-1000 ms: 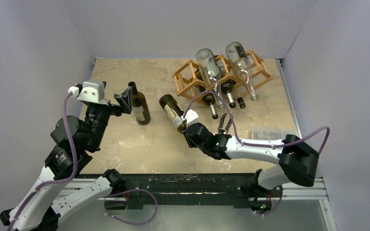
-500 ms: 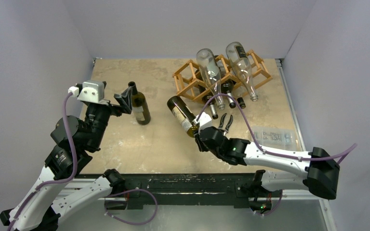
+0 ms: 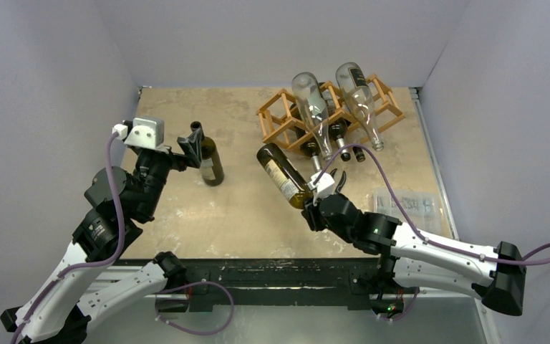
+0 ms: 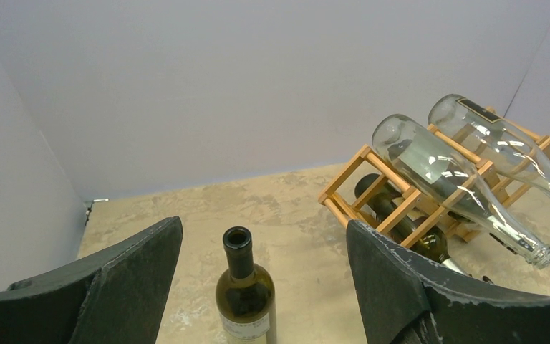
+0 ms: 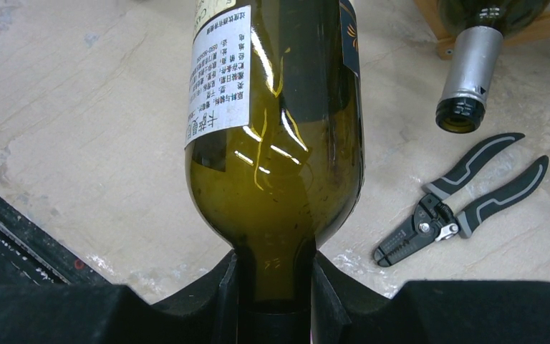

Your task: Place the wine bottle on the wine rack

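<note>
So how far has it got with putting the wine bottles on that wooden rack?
Partway. Done: two clear bottles lie on top of the wine rack, and dark ones sit in its cells. In hand: the right tool is shut on the neck of a green bottle, held aloft. Left: racking that one, then probably the standing bottle by the open left tool.

The right hand [image 5: 276, 285] is clamped on the neck of a dark green wine bottle [image 5: 276, 165], a black finger [image 5: 222, 301] pressed against each side, and the bottle's body stretches away with a white printed label facing up. Beneath it lies the pale, mottled worktop [image 5: 79, 107], where black-and-grey pliers [image 5: 458, 201] rest to the right. Top right, a second bottle [image 5: 469, 75] with a silver foil neck points its open mouth this way, over a wooden bar of the wine rack [image 5: 544, 21].
</note>
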Motion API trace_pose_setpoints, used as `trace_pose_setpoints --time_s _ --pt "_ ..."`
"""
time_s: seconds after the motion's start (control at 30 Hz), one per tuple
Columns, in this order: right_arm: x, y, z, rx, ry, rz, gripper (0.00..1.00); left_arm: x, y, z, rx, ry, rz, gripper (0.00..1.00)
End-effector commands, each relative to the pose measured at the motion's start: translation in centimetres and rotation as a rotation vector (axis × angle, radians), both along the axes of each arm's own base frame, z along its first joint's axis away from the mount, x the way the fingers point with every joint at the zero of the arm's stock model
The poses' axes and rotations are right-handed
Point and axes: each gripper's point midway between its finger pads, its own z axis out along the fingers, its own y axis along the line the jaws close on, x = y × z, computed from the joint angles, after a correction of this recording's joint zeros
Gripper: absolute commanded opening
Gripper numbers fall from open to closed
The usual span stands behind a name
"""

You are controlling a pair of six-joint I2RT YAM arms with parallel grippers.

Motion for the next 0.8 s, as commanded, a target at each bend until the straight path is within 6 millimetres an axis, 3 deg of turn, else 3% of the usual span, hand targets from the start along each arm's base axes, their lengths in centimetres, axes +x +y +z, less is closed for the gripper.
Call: trace_pose_setpoints --time_s 0.0,0.2,0.37,0.53,0.77 --pt "1.1 0.9 4.7 0.173 -0.054 -0.072 0.0 -0.1 0.1 1.3 -0.034 -0.024 -0.003 0.84" --pt "0.8 -0.6 4.8 0.17 -0.005 -0.152 0.0 -0.5 -0.1 1.6 -0.051 -0.028 -0.027 0.84" --pt "0.5 -1.7 6.2 0.231 -0.001 -0.201 0.0 -0.7 0.3 1.8 -0.057 -0.034 -0.021 0.84" --pt "1.3 -2.2 8.2 0.266 -0.053 -0.241 0.0 -0.5 0.2 1.6 -0.048 -0.029 -0.015 0.84" --pt "2.6 -2.7 9.2 0.223 -0.1 -0.31 0.0 -0.6 0.3 1.7 -0.051 -0.032 -0.018 0.84"
